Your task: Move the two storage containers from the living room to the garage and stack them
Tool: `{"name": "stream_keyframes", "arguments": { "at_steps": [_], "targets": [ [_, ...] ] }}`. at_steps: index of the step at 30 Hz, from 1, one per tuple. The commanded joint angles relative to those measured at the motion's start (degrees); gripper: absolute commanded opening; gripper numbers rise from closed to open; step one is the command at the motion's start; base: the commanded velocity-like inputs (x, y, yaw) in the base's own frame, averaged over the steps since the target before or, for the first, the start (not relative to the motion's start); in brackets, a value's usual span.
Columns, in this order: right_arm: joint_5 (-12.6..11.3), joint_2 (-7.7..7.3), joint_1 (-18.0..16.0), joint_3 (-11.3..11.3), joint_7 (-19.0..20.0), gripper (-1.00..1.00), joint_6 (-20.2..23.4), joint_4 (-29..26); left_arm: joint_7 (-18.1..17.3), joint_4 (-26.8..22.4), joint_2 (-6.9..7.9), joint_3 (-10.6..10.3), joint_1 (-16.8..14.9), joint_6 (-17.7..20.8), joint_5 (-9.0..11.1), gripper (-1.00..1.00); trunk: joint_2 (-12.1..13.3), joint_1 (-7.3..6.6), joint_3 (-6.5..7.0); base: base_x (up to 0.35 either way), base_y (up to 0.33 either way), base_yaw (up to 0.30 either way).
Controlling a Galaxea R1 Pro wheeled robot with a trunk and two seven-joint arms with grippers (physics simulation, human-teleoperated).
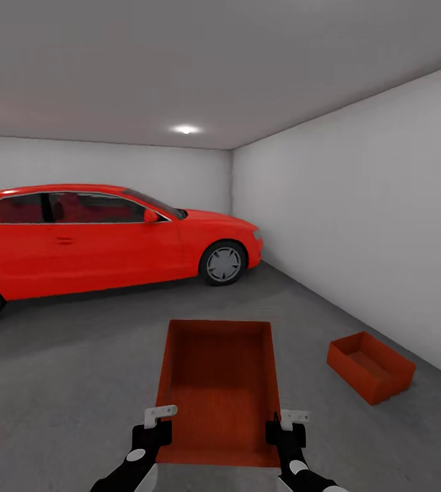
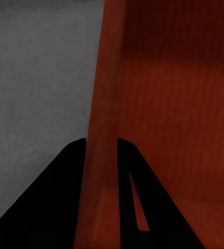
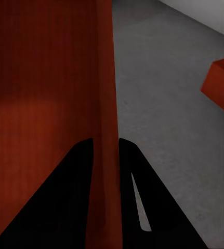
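I hold one orange-red storage container (image 1: 218, 383) out in front of me, above the dark grey garage floor (image 1: 63, 383). My left gripper (image 1: 153, 430) is shut on its left wall (image 2: 102, 104), one black finger (image 2: 60, 202) on each side. My right gripper (image 1: 287, 430) is shut on its right wall (image 3: 105, 93) the same way, with a finger (image 3: 148, 207) outside it. The second storage container (image 1: 370, 366) rests on the floor to the right, near the white wall; its corner (image 3: 223, 85) shows in the right wrist view.
A red car (image 1: 104, 236) is parked across the back left of the garage. A plain white wall (image 1: 371, 225) runs along the right side. Open concrete lies between the car and the held container.
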Motion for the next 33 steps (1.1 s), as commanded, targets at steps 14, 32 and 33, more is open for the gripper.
{"name": "stream_keyframes", "arguments": {
  "at_steps": [14, 32, 33],
  "targets": [
    [-0.34, -0.25, -0.08, 1.07, -0.03, -1.0, -5.15, -0.09, 0.25, 0.27, 0.06, -0.63, -0.03, -0.2, 1.32, -1.0, -0.05, 0.04, -0.08, 0.321, 0.0, -0.284],
    [-0.34, -0.25, -0.08, 1.07, -0.03, -1.0, -5.15, -0.09, -1.32, 0.37, 0.06, -0.63, -0.03, -0.16, 1.33, -1.0, -0.05, 0.04, -0.08, 0.321, 0.056, -0.284],
    [-0.34, -0.25, -0.08, 1.07, -0.03, -1.0, -5.15, -0.09, -1.33, 0.43, 0.06, -0.56, -0.03, -0.12, 1.33, -1.0, -0.05, 0.04, -0.08, 0.321, 0.08, -0.284]
  ]
}}
